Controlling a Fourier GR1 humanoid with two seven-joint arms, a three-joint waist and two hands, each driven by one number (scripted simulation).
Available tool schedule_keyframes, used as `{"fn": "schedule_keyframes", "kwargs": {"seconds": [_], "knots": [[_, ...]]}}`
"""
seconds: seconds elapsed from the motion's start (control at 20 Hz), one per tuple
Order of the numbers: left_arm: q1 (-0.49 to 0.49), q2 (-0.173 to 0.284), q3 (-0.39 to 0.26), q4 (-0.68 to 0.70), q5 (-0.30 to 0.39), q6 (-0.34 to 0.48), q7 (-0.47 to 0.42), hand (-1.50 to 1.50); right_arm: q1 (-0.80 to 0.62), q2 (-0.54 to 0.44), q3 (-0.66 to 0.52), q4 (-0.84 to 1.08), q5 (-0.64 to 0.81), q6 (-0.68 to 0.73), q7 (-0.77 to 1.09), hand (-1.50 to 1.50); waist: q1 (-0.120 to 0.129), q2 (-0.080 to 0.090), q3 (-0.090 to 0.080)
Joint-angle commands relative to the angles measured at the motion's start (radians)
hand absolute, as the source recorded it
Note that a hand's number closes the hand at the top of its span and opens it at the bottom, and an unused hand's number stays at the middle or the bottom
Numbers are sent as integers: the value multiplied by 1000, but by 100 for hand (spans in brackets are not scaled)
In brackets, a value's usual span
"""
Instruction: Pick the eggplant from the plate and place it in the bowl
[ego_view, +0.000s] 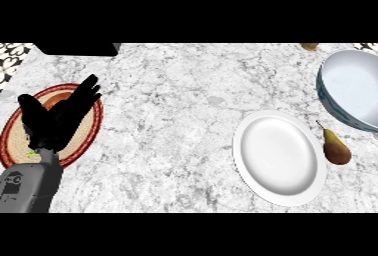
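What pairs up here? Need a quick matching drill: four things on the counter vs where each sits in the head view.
Things:
1. white plate
2. bowl
3. pear
4. left hand

Places:
A. right edge, upper part
B. far left, over the round woven mat
C. lower right of centre, nothing on it
D. on the counter between plate and bowl, just right of the plate

Pairs: 1-C, 2-A, 3-D, 4-B

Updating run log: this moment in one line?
left hand open over woven mat | right hand unseen | pear beside white plate, near bowl
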Motion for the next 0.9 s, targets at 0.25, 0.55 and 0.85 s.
{"fn": "schedule_keyframes", "kwargs": {"seconds": [0.25, 0.55, 0.85], "knots": [[-3, -20, -21, -33, -17, 3, 18, 0, -193, 156, 81, 335, 127, -106, -68, 150, 17, 6, 2], [7, 2, 5, -51, 9, -21, 30, 0, -229, 247, 101, 516, 185, -203, -173, 150, 36, 14, 3], [-44, -4, 11, -27, 24, -28, 35, 0, -317, 309, -28, 682, 65, -120, -33, -150, 47, 20, 4]]}}
